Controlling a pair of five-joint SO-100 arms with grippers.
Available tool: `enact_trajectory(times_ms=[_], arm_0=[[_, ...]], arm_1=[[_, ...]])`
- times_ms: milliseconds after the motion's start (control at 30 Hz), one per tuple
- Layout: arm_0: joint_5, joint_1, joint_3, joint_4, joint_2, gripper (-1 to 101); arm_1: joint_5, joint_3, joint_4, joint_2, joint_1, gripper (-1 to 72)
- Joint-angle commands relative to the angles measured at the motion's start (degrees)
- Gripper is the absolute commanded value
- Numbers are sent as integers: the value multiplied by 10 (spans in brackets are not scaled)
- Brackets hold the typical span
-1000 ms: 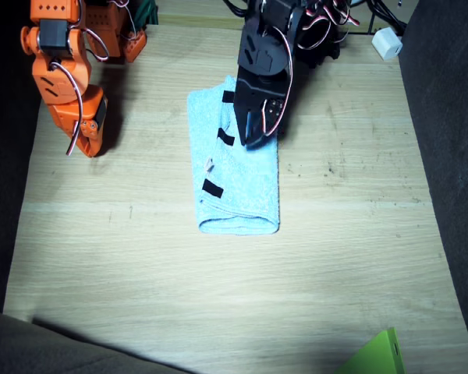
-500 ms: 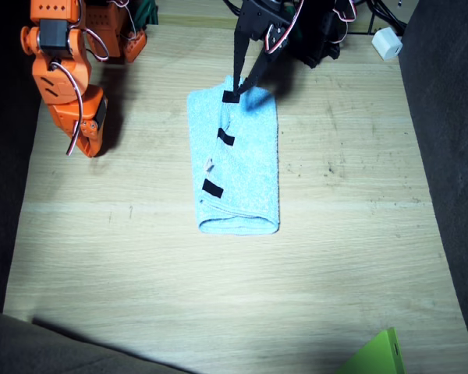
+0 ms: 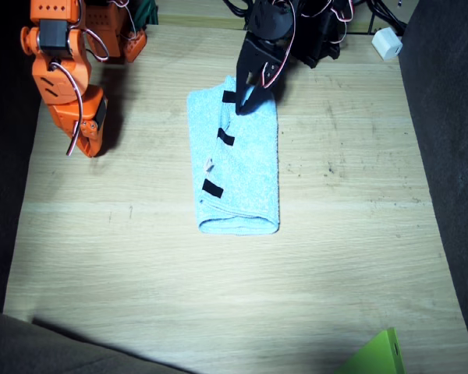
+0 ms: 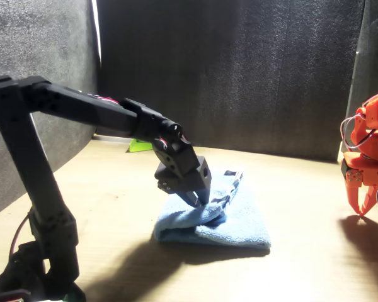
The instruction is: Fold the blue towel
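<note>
The blue towel [image 3: 249,179] lies folded into a long strip in the middle of the table, with three black strips along one long edge and a small white tag [image 3: 209,164]. My left gripper [image 3: 244,100], the black one, points down at the towel's far end beside the topmost black strip. Its fingers are a little apart and its tips touch the cloth [image 4: 198,200]. The towel [image 4: 239,229] bulges slightly under it. My right gripper [image 3: 79,148], orange, hangs off to the side of the towel, tips just above the table and slightly apart, holding nothing [image 4: 366,209].
A small white block [image 3: 388,43] sits at the far table corner near the left arm's base. A green object [image 3: 378,354] pokes in at the near edge. Dark cloth walls [image 4: 239,75] surround the wooden table [image 3: 218,296].
The left gripper pulled back from the towel's middle to its far end, rose, then dropped onto the cloth by the top black strip. The right arm and the towel stayed still.
</note>
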Motion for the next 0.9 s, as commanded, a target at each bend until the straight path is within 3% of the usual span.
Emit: enact_trajectory(times_ms=[0, 200, 500, 667, 867], arm_0=[[24, -52, 16, 10, 37, -2], [47, -149, -44, 103, -28, -2], [78, -133, -82, 134, -11, -2], [139, -184, -197, 204, -38, -2], [175, -220, -327, 270, -99, -3]], arm_1=[[5, 8, 6, -12, 8, 5], [5, 4, 9, -17, 7, 6], [5, -10, 17, -32, 5, 8], [9, -55, 48, -81, 4, 10], [10, -33, 34, -58, 3, 8]])
